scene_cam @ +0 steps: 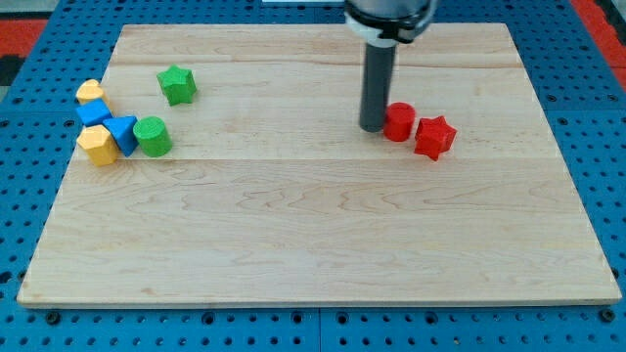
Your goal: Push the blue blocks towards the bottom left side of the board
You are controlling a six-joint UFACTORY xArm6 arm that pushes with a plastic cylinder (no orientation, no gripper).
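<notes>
This looks like a robot lab, a place for tests, not a home. A pale wooden board [323,225] lies flat on a blue desk [597,127] full of small round holes in neat rows, the kind used to bolt gear down. A bit of red floor [39,24] shows at the view's top corners. A dark robot rod [377,83] hangs down over the board.
</notes>
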